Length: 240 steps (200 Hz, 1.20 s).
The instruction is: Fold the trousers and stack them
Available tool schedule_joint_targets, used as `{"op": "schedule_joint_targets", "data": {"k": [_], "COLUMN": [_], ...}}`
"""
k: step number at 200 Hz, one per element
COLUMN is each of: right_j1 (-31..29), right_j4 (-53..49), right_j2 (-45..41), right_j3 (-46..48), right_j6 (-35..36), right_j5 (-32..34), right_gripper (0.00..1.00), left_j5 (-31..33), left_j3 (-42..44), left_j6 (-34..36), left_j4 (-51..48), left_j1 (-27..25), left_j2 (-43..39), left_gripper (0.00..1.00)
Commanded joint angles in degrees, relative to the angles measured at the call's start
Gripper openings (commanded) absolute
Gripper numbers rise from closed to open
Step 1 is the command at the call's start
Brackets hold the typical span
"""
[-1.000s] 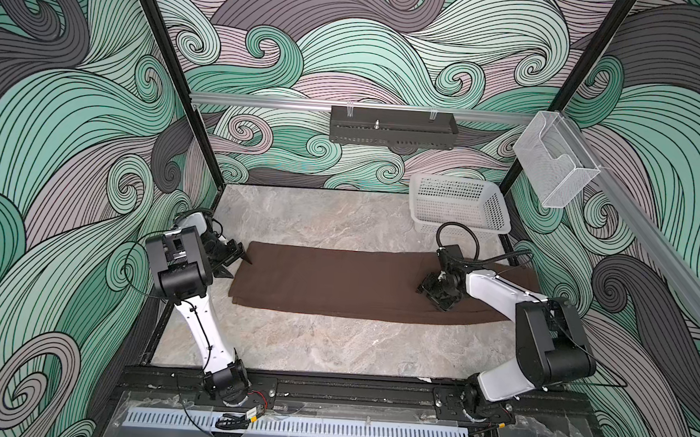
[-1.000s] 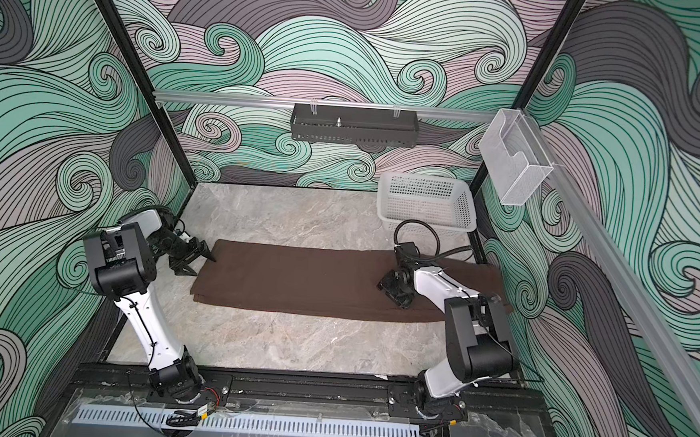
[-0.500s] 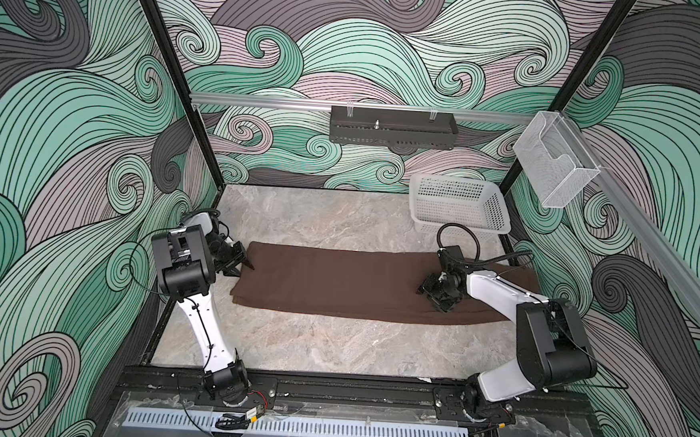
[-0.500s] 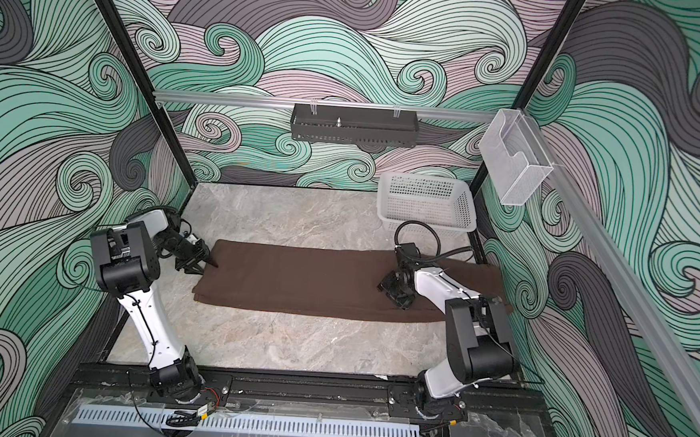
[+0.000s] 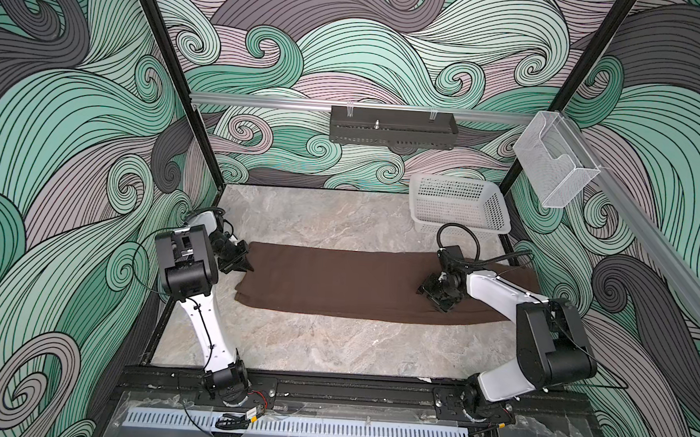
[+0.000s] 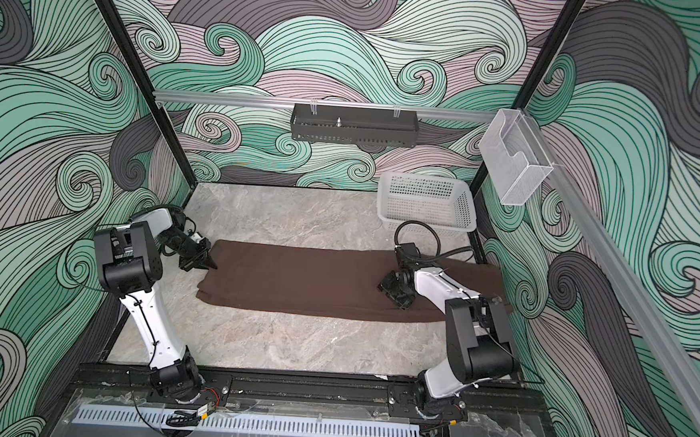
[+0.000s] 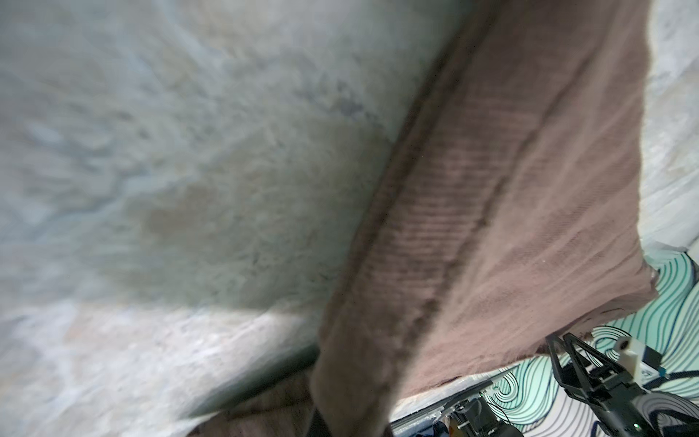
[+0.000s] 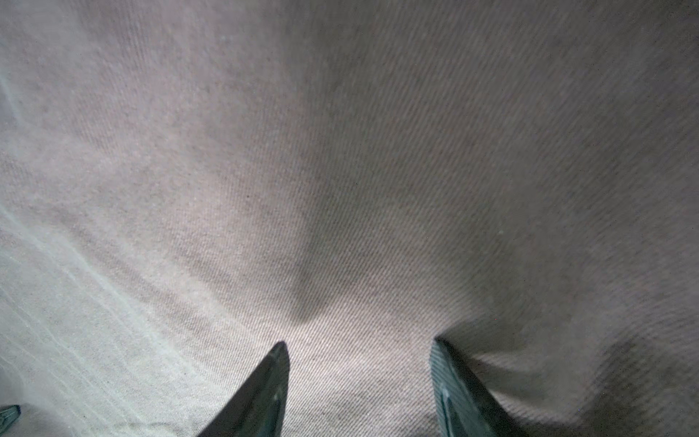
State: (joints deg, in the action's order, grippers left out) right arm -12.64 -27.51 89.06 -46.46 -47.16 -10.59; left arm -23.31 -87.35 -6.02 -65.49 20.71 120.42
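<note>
- The trousers (image 5: pixel 356 284) lie flat in a long brown band, running left to right across the middle of the marble worktop (image 5: pixel 311 346).
- Over on the left, the left hand (image 5: pixel 248 267) sits at the band's far-left corner, clamped tight on the cloth edge. In the wrist view the fabric (image 7: pixel 491 227) runs right up to the camera.
- On the right, the right hand (image 5: pixel 435 296) is planted on the trousers, fingertips (image 8: pixel 268 386) apart and pressing into the weave.
- The white mesh basket (image 5: pixel 459 205) waits in the far-right corner.
</note>
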Motion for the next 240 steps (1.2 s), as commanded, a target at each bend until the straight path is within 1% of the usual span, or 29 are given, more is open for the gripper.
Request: {"op": "schedule_joint_targets", "data": {"k": [1,13,31,58,72,108,124,134,156,184,200,240], "right_j1": [-1.4,-2.5,-5.0,-8.5,-10.0,-12.4,-12.5,-12.5,-12.4,-12.4,-12.4,-11.6], "right_j4": [-0.9,0.8,1.6,2.1,2.0,0.4,-0.8,-1.2,-1.6,-2.0,-2.0,-1.9], "right_j2": [0.5,0.2,-0.3,-0.1,0.2,0.1,-0.7,-1.2,-1.8,-1.5,-1.9,-3.0], "right_j3": [0.3,0.0,-1.2,-3.3,-4.5,-7.6,-8.4,-8.5,-8.3,-7.9,-7.1,-5.5], "right_j6": [-0.2,0.0,0.2,0.4,0.5,1.2,1.8,2.1,2.6,3.0,3.0,3.3], "right_j5": [-1.5,-2.9,-2.9,-3.1,-3.2,-2.9,-2.1,-1.4,-0.2,0.1,0.4,0.5], "right_gripper": [0.61,0.62,0.63,0.64,0.64,0.64,0.64,0.64,0.64,0.64,0.64,0.64], "left_j5": [5.7,8.0,11.3,19.0,23.0,31.1,33.0,31.8,27.2,18.4,14.5,10.0], "left_j3": [-2.0,-2.4,-3.1,-4.9,-6.5,-12.3,-15.2,-16.3,-16.2,-13.7,-12.2,-11.0], "left_j6": [-1.5,-2.1,-3.3,-5.4,-6.2,-7.8,-7.7,-7.2,-6.1,-5.7,-5.8,-7.3], "left_j4": [-1.7,-1.7,-1.7,-2.4,-3.3,-6.0,-7.9,-8.7,-10.1,-11.2,-11.3,-12.6], "left_j1": [-0.1,0.0,0.5,1.8,2.6,5.1,5.3,5.1,3.8,1.5,-0.2,-7.1], "left_j2": [-4.9,-6.2,-7.9,-9.2,-9.3,-8.5,-7.4,-6.7,-6.3,-7.4,-9.2,-14.0], "left_gripper": [0.0,0.0,0.0,0.0,0.0,0.0,0.0,0.0,0.0,0.0,0.0,0.0]}}
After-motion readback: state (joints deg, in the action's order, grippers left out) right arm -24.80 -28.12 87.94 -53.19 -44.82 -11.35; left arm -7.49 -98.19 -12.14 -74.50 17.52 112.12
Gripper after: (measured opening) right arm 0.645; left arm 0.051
